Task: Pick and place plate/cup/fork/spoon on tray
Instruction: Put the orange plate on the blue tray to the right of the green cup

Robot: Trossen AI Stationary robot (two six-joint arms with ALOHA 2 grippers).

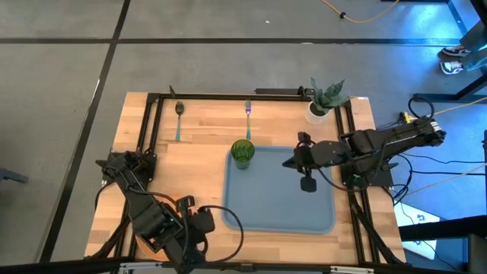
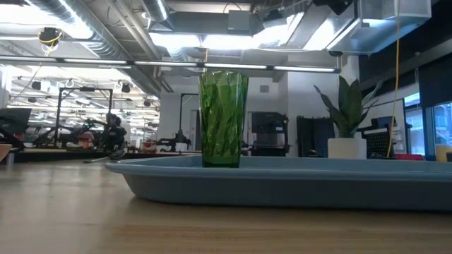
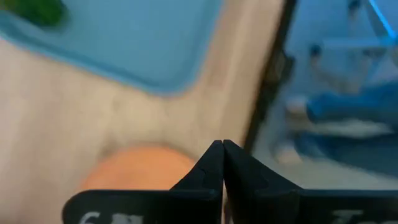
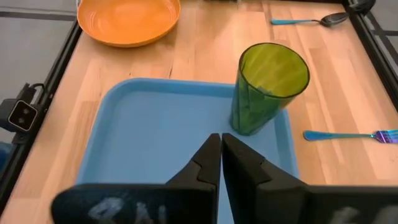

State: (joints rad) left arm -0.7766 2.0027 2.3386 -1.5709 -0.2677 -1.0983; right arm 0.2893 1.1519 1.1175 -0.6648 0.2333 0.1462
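The green cup [image 1: 243, 152] stands upright on its base in the far left corner of the blue-grey tray [image 1: 278, 205]; the low view shows the cup [image 2: 223, 120] and the tray's rim [image 2: 282, 185]. The spoon [image 1: 179, 114] and the fork [image 1: 248, 114] lie flat on the wood beyond the tray. The orange plate [image 4: 127, 18] rests on the table near the front left corner, under my left arm. My left gripper [image 3: 222, 146] hangs shut above the plate [image 3: 140, 171]. My right gripper [image 4: 221, 140] is shut above the tray [image 4: 168, 130], right of the cup [image 4: 267, 87].
A white pot with a green plant [image 1: 323, 103] stands at the table's far right corner. A black frame [image 1: 228, 97] runs round the wooden work area. Bare wood lies left of the tray, between the spoon and the plate.
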